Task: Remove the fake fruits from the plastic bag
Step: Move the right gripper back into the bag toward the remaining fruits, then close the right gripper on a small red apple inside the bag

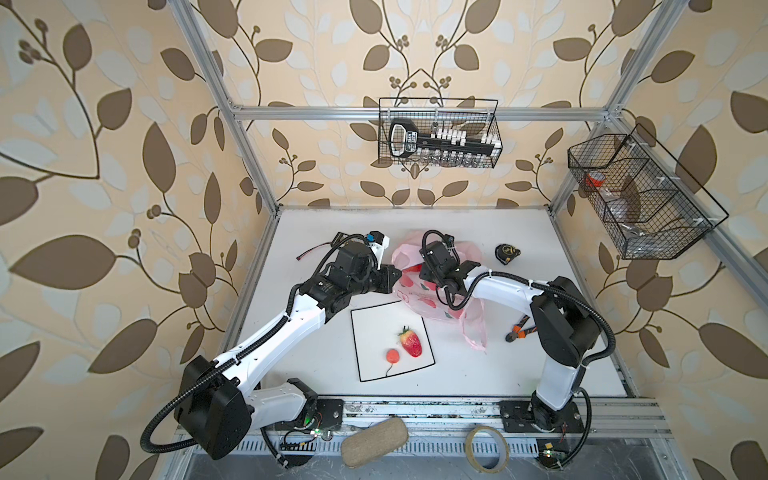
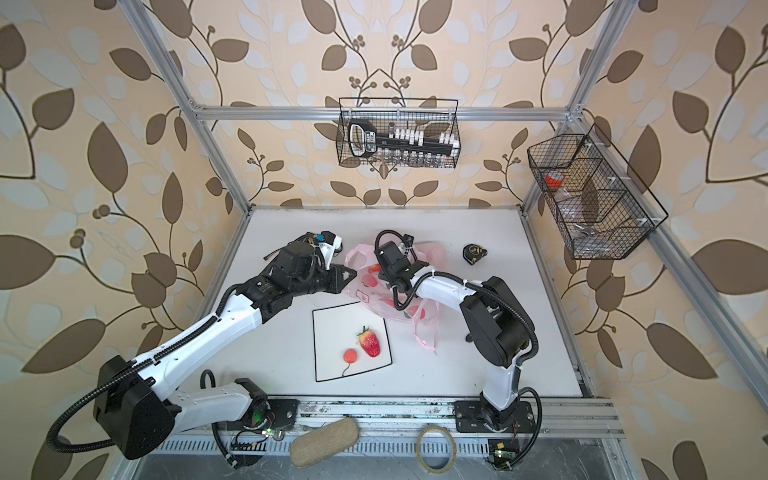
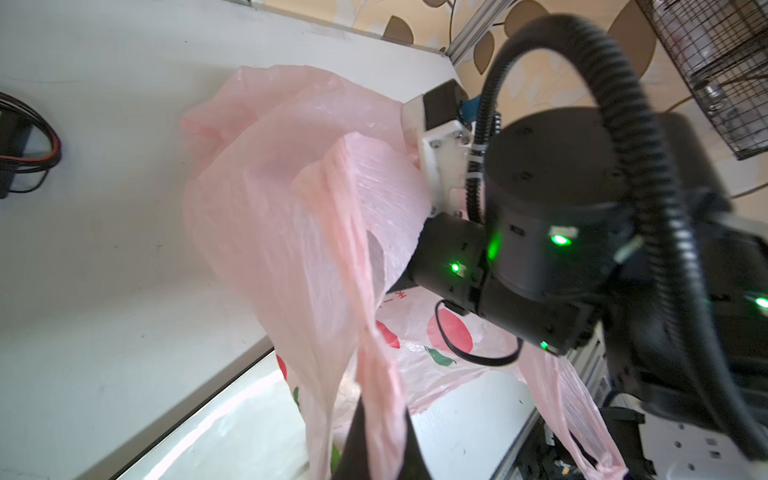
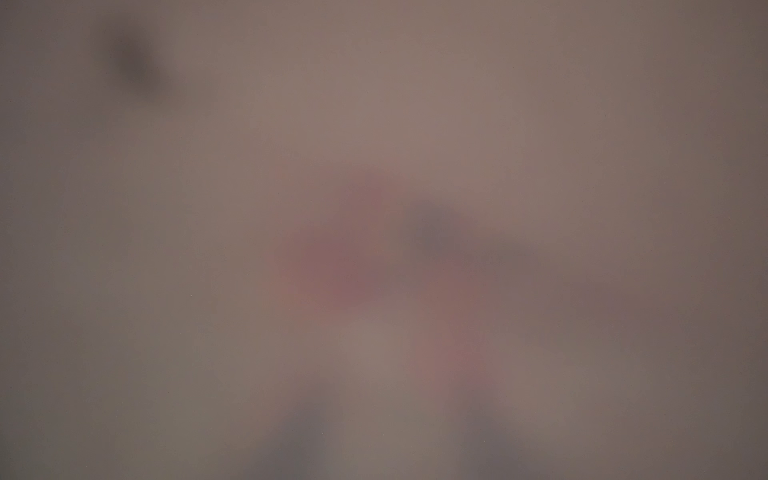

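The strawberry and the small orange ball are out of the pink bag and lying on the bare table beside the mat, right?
Not beside it. The strawberry and the small orange ball are out of the pink bag but lie on the mat, inside its black edge; both top views show it.

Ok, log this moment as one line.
left gripper: shut on bag | right gripper: in bag, state unseen | mat: strawberry, orange ball out
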Controlling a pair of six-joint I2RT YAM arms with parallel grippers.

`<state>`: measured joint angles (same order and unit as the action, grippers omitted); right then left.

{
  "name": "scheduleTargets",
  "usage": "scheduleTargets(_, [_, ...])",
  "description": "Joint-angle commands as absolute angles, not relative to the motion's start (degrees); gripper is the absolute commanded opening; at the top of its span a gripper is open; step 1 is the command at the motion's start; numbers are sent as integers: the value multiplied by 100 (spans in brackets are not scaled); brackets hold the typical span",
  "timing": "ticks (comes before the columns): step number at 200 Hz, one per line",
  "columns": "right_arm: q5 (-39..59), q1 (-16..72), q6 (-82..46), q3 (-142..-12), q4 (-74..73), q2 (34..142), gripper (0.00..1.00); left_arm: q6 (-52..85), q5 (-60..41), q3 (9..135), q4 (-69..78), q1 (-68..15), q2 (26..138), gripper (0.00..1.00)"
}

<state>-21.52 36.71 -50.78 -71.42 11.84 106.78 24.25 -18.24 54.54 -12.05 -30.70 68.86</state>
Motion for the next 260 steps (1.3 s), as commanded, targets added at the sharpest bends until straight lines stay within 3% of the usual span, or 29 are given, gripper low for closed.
scheduleTargets(1, [-2217, 3500, -5385, -7395, 1298, 10968, 51, 2529, -2188, 5375, -853, -3058, 6654, 0])
scheduleTargets(79, [-1723, 3161, -4859, -7888, 1214, 11750, 56, 2369, -2169, 5387, -1063, -3059, 6636, 0])
scheduleTargets(195, [-2160, 3041, -4321, -8670, 1170, 12685, 55, 2303, -2162, 5317, -1134, -3061, 6625, 0])
scheduleTargets(225, [-2124, 2980, -4239, -8832, 1161, 12852, 49, 2303, -2137, 5271, -1160, -3058, 6584, 0])
scheduleTargets(260, [-2037, 2941, -4054, -8822, 1075, 12808, 33, 2289, -2062, 5202, -1177, -3056, 6522, 0])
